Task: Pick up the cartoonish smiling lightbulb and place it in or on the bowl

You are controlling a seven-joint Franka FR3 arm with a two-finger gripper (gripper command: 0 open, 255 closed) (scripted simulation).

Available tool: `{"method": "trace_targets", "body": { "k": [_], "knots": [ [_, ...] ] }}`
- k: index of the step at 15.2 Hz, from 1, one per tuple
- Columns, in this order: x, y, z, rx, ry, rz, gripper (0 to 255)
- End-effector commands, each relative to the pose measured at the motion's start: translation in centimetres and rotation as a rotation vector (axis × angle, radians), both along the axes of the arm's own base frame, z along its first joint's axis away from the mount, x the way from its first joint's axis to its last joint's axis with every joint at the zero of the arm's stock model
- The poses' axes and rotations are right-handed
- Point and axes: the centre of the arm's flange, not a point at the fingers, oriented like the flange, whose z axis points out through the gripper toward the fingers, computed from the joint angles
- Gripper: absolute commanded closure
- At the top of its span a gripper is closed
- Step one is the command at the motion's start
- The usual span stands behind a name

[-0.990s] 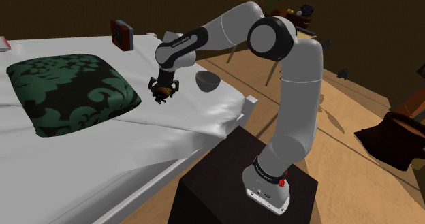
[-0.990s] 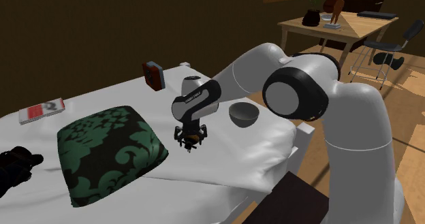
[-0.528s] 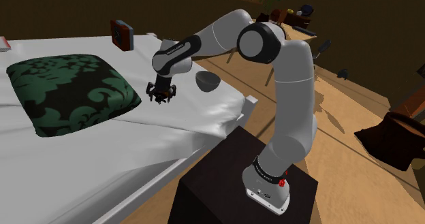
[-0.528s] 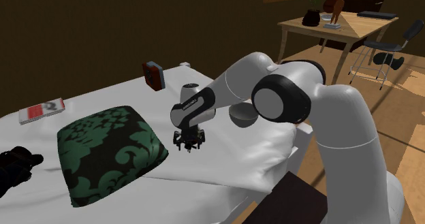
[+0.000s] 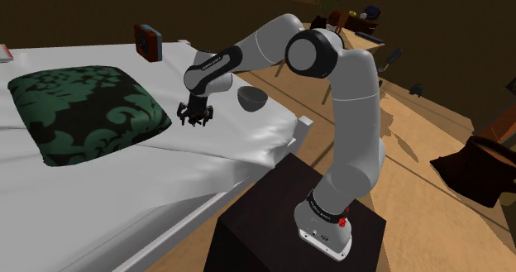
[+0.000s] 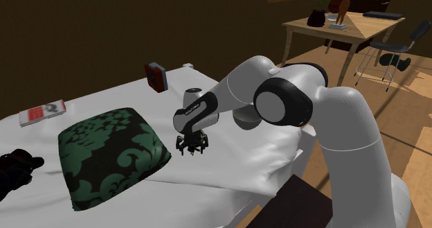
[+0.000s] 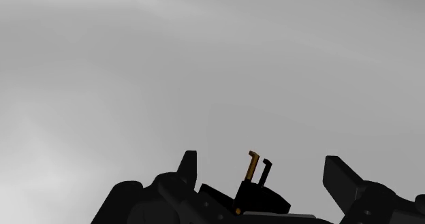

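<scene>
My black gripper (image 5: 196,116) hangs fingers-down just above the white bed sheet (image 5: 240,138), between the pillow and the bowl; the second exterior view shows the gripper (image 6: 192,147) at the same spot. In the wrist view the gripper (image 7: 262,163) is open. A small dark lightbulb figure (image 7: 255,192) with a brass-coloured prong sits between the fingers, and the right finger (image 7: 340,175) stands clear of it. The grey bowl (image 5: 251,98) rests upright on the sheet a short way to the shoulder view's right of the gripper. The arm partly covers the bowl (image 6: 241,118) in the second exterior view.
A dark green patterned pillow (image 5: 83,113) lies on the bed to the gripper's left in the shoulder view. A red-framed box (image 5: 149,41) stands further back. The mattress corner (image 5: 289,138) drops off beside the stand. A wooden table (image 6: 346,27) and chair (image 6: 391,53) stand beyond.
The gripper has come down closer to the sheet and shifted slightly toward the pillow. The elbow has swung to the shoulder view's left. The fingers have stayed apart.
</scene>
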Motion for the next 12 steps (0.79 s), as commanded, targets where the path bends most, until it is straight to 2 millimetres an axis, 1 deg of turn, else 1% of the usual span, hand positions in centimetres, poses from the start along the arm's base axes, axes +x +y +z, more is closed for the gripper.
{"method": "trace_targets", "body": {
  "k": [1,2,11,12],
  "knots": [
    [0.00,0.00,0.00,0.000,0.000,0.000,0],
    [0.00,0.00,0.00,0.000,0.000,0.000,255],
    [0.00,0.00,0.00,0.000,0.000,0.000,255],
    [0.00,0.00,0.52,0.000,0.000,0.000,255]
  ]
}}
